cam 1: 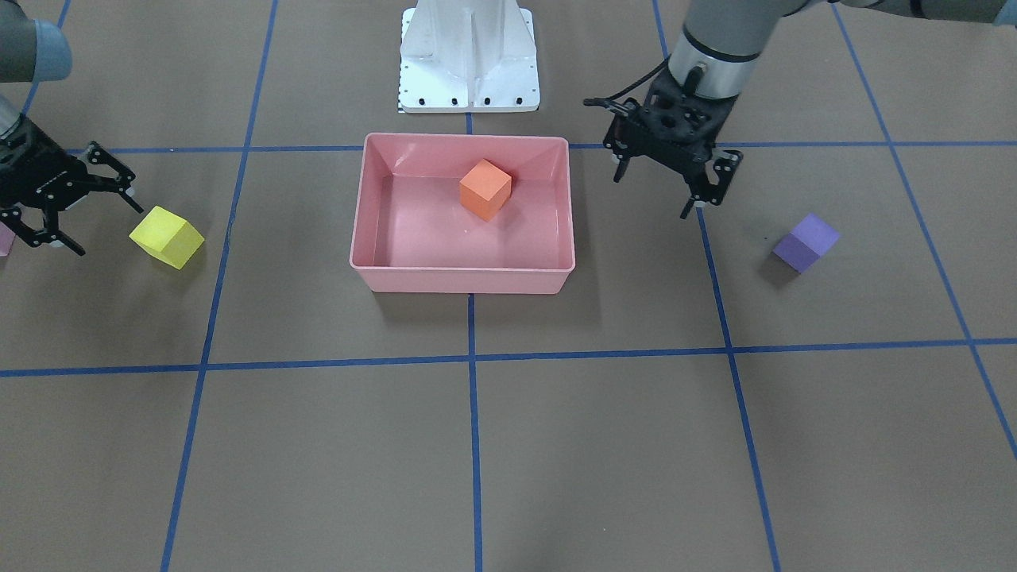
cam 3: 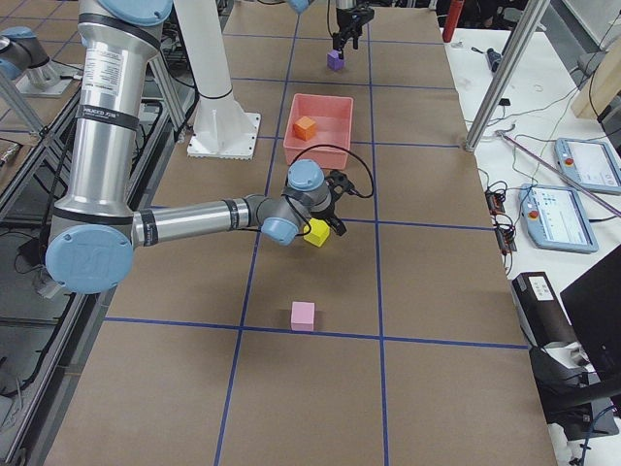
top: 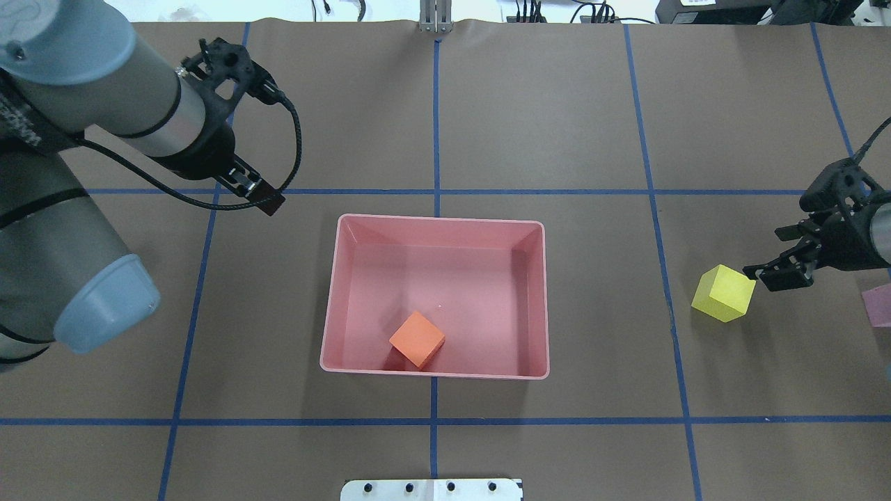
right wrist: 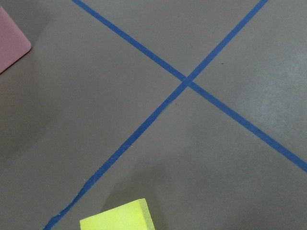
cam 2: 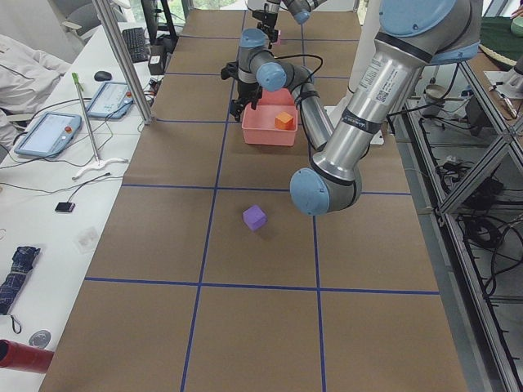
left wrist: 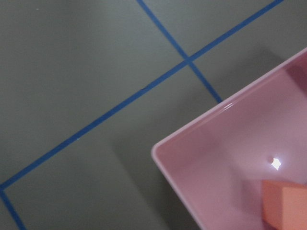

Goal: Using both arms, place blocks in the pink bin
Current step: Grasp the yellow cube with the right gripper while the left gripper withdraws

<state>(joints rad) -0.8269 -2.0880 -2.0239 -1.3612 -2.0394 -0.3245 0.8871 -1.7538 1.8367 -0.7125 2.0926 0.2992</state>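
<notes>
Pink bin (top: 390,229) at mid-frame, long axis left-to-right, holds the orange block (top: 417,339) turned diagonally; left gripper (cam 1: 658,191) and right gripper (cam 1: 103,229) are both released and empty.

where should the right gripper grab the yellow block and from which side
Probably across two opposite flat side faces of the yellow block, coming down from above. It lies askew to the blue tape lines, so the open right gripper beside it would need its wrist turned to square its fingers with those faces, not the corners.
</notes>
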